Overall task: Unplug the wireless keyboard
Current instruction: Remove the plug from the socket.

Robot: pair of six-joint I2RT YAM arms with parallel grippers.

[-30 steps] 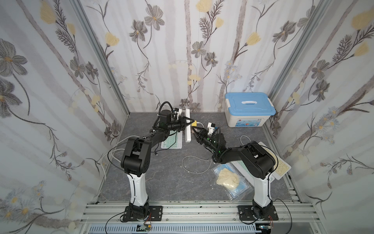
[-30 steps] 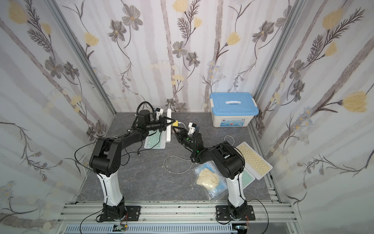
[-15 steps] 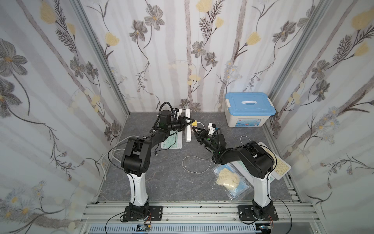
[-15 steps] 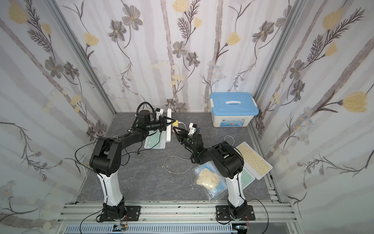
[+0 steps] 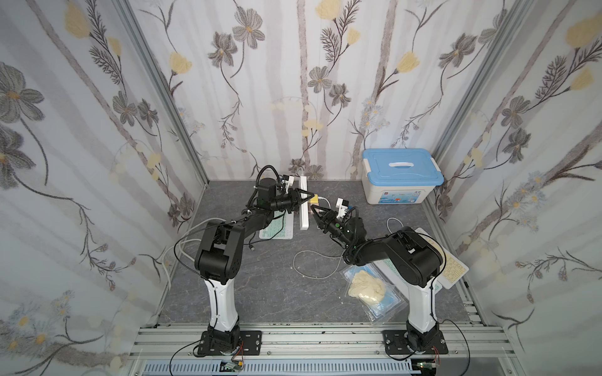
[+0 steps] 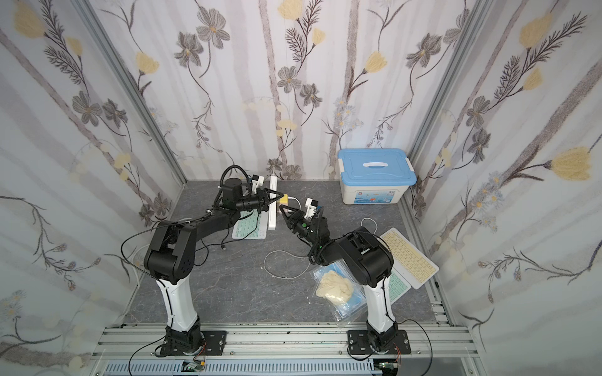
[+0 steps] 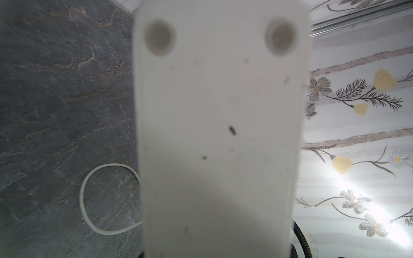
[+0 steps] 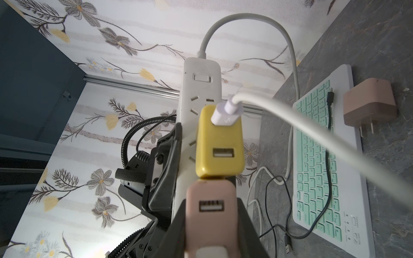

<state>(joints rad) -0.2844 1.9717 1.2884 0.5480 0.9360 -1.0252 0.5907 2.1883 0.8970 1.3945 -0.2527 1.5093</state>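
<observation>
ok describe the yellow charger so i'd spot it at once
Near the back wall, the left gripper holds a white power strip on edge. Of the two chargers on it, the yellow charger has a white cable plugged in; the pink charger has one too.

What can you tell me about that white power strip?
The power strip is long, white plastic, with a switch near its cord end and two round grey feet on its back. The left hand clamps it, turned on its edge. A yellow charger and a pink charger are plugged in; the right hand grips the pink one.
</observation>
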